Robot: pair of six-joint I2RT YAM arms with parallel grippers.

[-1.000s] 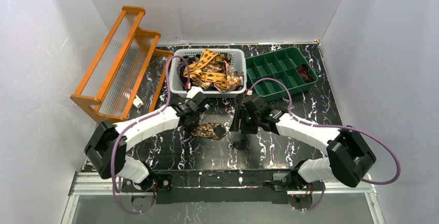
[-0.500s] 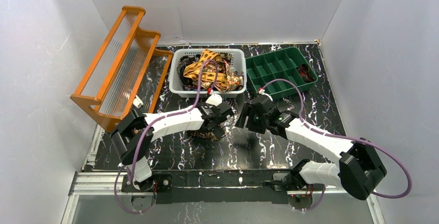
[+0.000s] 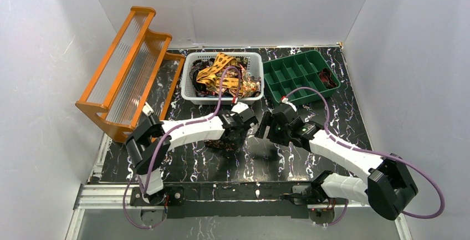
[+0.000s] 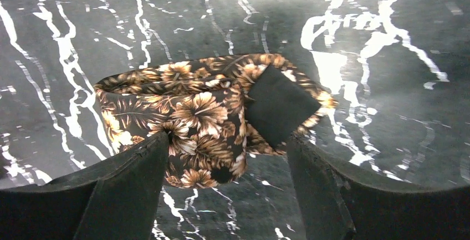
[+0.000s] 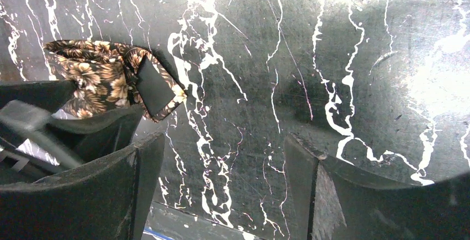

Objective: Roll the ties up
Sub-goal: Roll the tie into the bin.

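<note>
Down on the marbled table, seen from above, the left gripper is hovering over a rolled brown flowered tie, with the right gripper just beside it. Through the left wrist, its jaws are standing wide and released, the tie lying just past them. Through the right wrist, that gripper is gaping too, grasping nothing.

left hand: jaws apart | right hand: jaws wide apart

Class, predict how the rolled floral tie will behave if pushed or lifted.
Soft fabric: the rolled tie would likely squash when pinched. Its dark pointed end lies loose, so lifting may unroll it. Probably light, sliding on the glossy table.
</note>
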